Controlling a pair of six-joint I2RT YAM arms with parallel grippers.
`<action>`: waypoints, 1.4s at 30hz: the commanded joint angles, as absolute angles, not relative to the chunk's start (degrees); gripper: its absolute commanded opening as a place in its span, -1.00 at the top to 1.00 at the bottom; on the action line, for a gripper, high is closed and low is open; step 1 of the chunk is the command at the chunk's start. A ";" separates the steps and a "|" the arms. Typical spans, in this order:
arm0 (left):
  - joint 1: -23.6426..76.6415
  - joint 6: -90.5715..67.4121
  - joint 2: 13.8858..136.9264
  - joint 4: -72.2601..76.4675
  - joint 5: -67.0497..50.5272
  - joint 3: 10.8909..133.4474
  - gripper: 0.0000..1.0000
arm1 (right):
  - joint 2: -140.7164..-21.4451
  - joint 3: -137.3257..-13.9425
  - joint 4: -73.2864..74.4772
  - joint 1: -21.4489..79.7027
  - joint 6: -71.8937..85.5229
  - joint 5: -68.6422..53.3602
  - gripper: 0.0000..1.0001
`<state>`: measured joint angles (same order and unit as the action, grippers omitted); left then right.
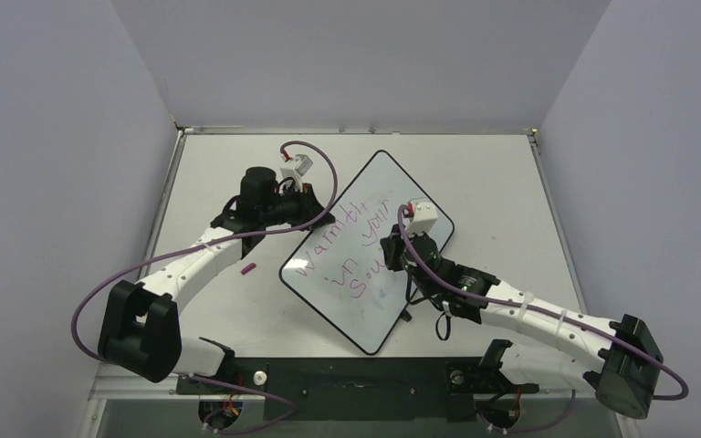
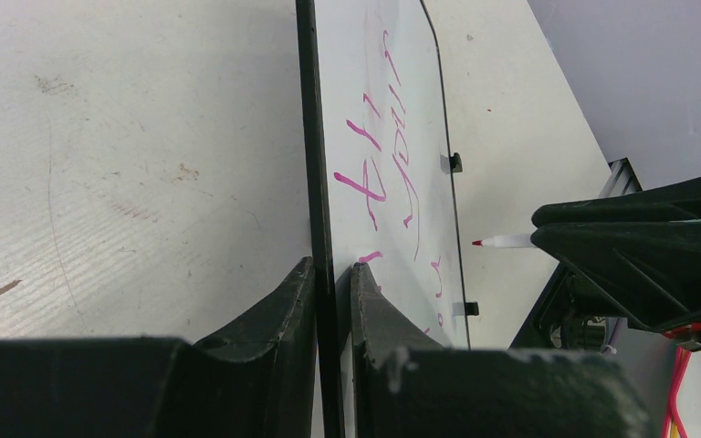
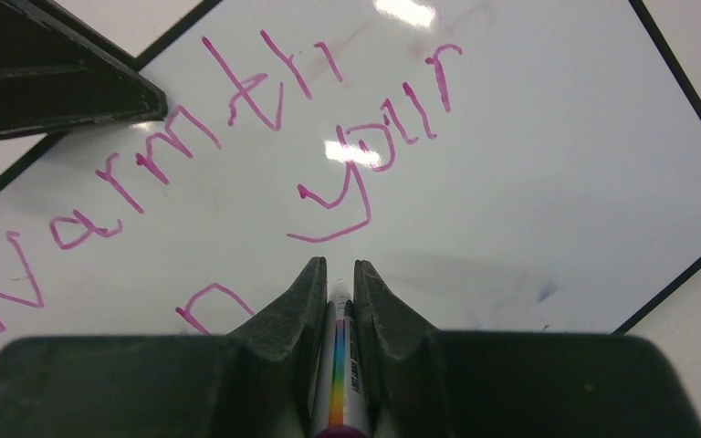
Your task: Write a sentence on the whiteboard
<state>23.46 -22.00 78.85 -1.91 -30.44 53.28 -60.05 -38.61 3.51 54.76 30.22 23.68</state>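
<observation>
On the tabletop (image 1: 497, 182), whiteboard (image 1: 329, 287) lengthwise diagonal.

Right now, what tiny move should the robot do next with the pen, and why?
Probably lower the marker in the right gripper onto the whiteboard: its tip hovers off the surface, the sentence seems to end at only "Sou", and the left gripper clamps the rim.

Whiteboards: one whiteboard (image 1: 394, 181) is showing.
Written lines: the sentence (image 1: 358, 245) is running in three.
Markers: one marker (image 3: 340, 388) is showing.
Loose pieces: one magenta piece (image 1: 249, 268), possibly a cap, is lying apart.
Grippers: two are showing, left gripper (image 2: 333, 283) and right gripper (image 3: 340, 274).
</observation>
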 commanded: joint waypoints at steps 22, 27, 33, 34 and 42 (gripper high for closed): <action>22.94 -17.49 76.87 1.63 -27.18 53.59 1.00 | -69.15 -45.26 -3.16 49.77 28.21 19.94 1.00; 22.95 -17.42 76.75 1.51 -27.03 53.55 1.00 | -69.81 -45.08 -3.57 49.49 28.37 19.67 1.00; 22.94 -17.39 76.89 1.49 -27.00 53.54 1.00 | -69.73 -43.77 -3.93 49.34 29.00 19.49 1.00; 22.94 -17.40 76.94 1.49 -26.99 53.57 1.00 | -69.64 -43.42 -4.01 49.34 29.09 19.40 1.00; 22.95 -17.40 76.97 1.49 -26.91 53.69 1.00 | -68.70 -40.72 -4.38 49.33 30.30 19.19 1.00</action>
